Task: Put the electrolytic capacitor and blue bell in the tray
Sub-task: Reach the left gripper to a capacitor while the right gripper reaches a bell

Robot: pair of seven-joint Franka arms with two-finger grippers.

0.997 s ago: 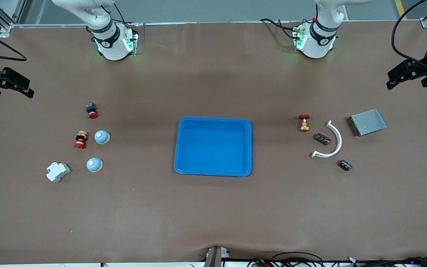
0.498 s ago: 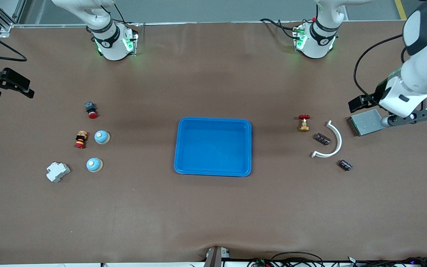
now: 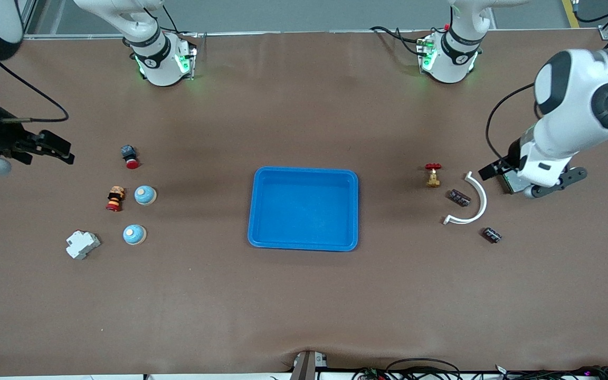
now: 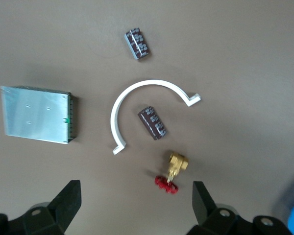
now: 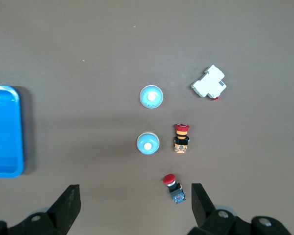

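Both arms have swung in from the table's ends: the left gripper [image 4: 134, 203], jaws wide and empty, now hangs behind the brass valve, while the right gripper [image 5: 132, 205], equally open, hovers near the red-capped toy figure. From the left gripper, one electrolytic capacitor [image 3: 459, 197] lies inside the white arc [image 3: 472, 201], its long axis slanted, with a second capacitor [image 3: 492, 235] nearer the front camera. Two blue bells [image 3: 145, 195] [image 3: 134, 234] sit toward the right arm's end, and the tray [image 3: 304, 172] between the clusters holds nothing.

Bright blue tray [image 3: 304, 174], two pale blue bells [image 3: 145, 195], seemingly dark-striped capacitors [image 4: 152, 123]

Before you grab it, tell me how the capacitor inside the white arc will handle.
The capacitor inside the white arc is a short cylinder lying on its side, so a nudge probably rolls it. It looks small and light. The white arc beside it may crowd a wide approach.
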